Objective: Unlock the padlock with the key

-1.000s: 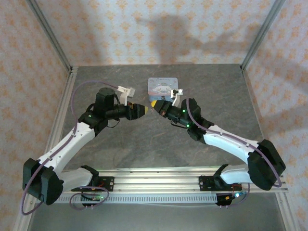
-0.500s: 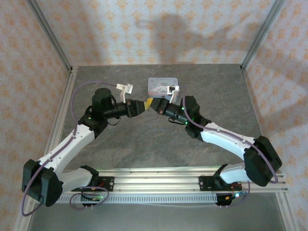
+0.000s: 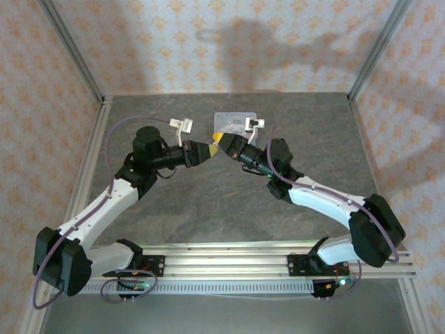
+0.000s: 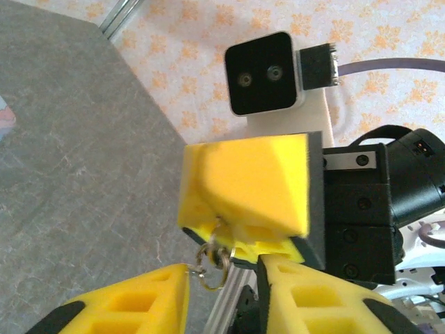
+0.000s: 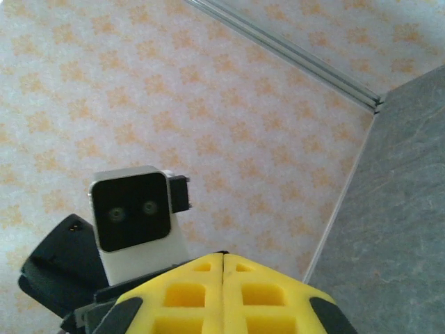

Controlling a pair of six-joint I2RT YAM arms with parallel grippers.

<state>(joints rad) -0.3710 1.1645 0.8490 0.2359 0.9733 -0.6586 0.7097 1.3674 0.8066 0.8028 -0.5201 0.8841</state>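
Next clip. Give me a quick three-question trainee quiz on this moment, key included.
1. True or false: the right gripper has its fingers pressed together.
2. In the top view, the light-blue tin lies: A) just beyond the meeting gripper tips; B) beside the left arm's base; C) between the two bases.
3. Fill in: a small metal ring hangs at the right gripper's tip, and the left gripper has its fingers ___.
Key: 1 true; 2 A; 3 apart.

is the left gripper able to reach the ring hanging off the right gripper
Probably yes: the ring dangles under the right gripper, right beside the left gripper, nothing between.
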